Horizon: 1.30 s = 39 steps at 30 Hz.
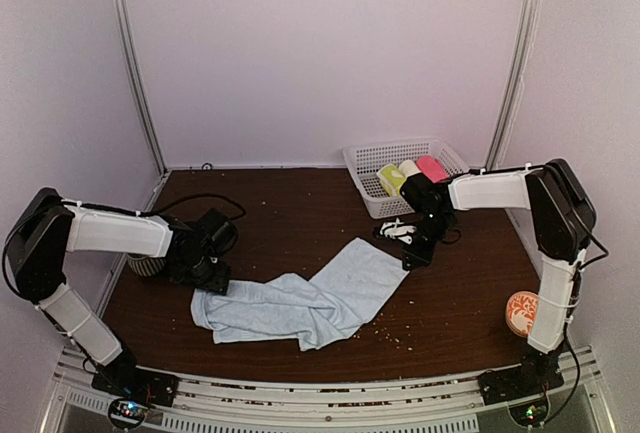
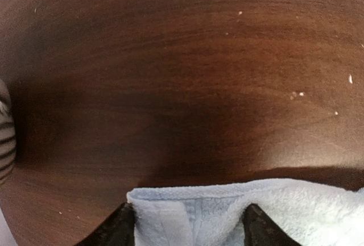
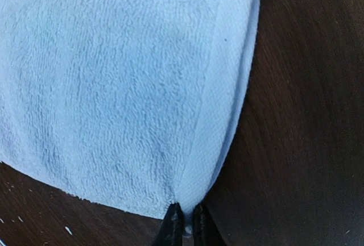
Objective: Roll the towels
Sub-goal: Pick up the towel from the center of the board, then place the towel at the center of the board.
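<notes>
Now: R pincer (image 3: 183, 226) pinching blue towel (image 1: 300, 303) corner; L pincer (image 2: 190, 226) wide, astride opp. end.

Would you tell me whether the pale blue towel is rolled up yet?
Not rolled: the pale blue towel lies loosely rumpled across the table.

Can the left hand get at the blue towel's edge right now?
Probably yes: the left hand is open, its fingers straddle the hemmed edge of the blue towel, and nothing covers it there.
</notes>
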Available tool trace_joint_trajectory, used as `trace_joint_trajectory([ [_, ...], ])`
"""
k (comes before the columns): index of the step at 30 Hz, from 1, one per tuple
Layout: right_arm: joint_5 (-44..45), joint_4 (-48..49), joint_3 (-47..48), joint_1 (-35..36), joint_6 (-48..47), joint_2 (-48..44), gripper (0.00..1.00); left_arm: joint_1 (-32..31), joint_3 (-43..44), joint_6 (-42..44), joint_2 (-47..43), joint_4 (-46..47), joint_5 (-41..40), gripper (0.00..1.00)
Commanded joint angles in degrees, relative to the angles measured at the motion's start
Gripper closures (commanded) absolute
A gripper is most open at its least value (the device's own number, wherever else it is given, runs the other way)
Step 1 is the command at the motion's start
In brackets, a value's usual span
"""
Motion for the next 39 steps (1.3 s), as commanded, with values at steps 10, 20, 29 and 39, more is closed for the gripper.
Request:
trace_joint_trajectory([
  [10,-3.3,-8.6,4.3,-8.3,3.2,-11.2,1.00,0.3,3.4,6.6,-0.1,6.9,3.8,1.00],
  [20,-24.2,-17.1,21.9,-29.6,6.0,-22.5,1.00,-0.1,9.0,16.9,-27.1,15.3,10.9,1.00],
  [29,-18.7,-18.7,7.9,-32.7,1.0,-34.8,1.00,-0.3,-5.0,14.5,-43.0,24.9,23.1,1.00],
  [39,-18.7,-34.2,-3.4,-31.0,-20.0,-39.0,0.83,-0.4,-8.9,13.4,-42.1,19.1,20.7,1.00],
])
